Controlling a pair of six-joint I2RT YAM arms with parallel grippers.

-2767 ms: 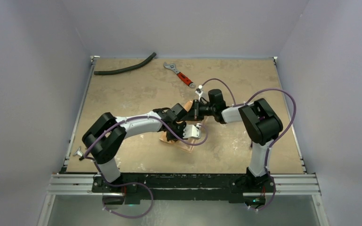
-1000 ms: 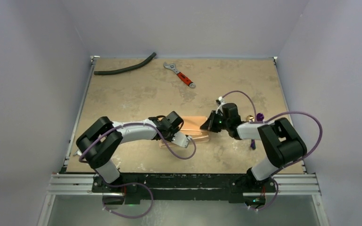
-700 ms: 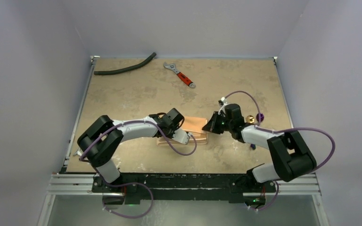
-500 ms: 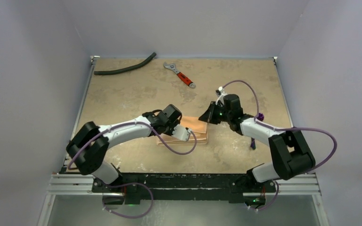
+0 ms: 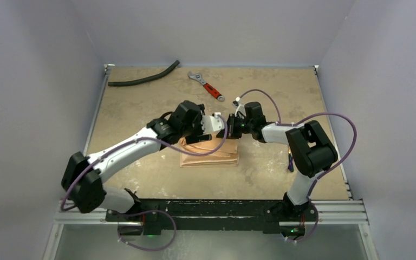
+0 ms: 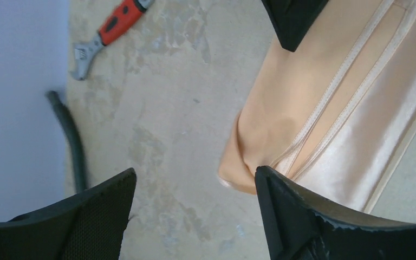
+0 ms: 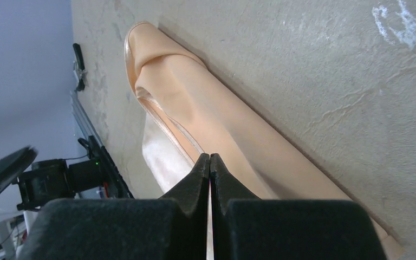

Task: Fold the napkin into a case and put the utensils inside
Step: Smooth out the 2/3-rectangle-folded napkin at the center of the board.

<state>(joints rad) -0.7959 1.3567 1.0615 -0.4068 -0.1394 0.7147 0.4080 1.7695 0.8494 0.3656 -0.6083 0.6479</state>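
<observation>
The peach-orange napkin [image 5: 210,156] lies folded into a flat layered strip at the table's middle, its hems showing in the left wrist view [image 6: 325,108]. My left gripper [image 5: 218,125] hangs open over the strip's far edge. Its jaws [image 6: 195,170] frame bare table and the cloth's rounded corner, holding nothing. My right gripper [image 5: 228,130] faces it from the right, shut and empty, its tips [image 7: 210,157] low over the cloth's [image 7: 222,114] layers. Of the utensils, only a dark purple sliver [image 5: 291,162] shows right of the cloth, beside the right arm.
A red-handled wrench [image 5: 210,88] lies at the far middle of the table and also shows in the left wrist view [image 6: 114,27]. A curved black hose [image 5: 143,77] lies at the far left. Pale walls close in three sides.
My left gripper has opened, let go of the cloth's left side and swung up to the far edge. My right gripper has stayed about where it was.
</observation>
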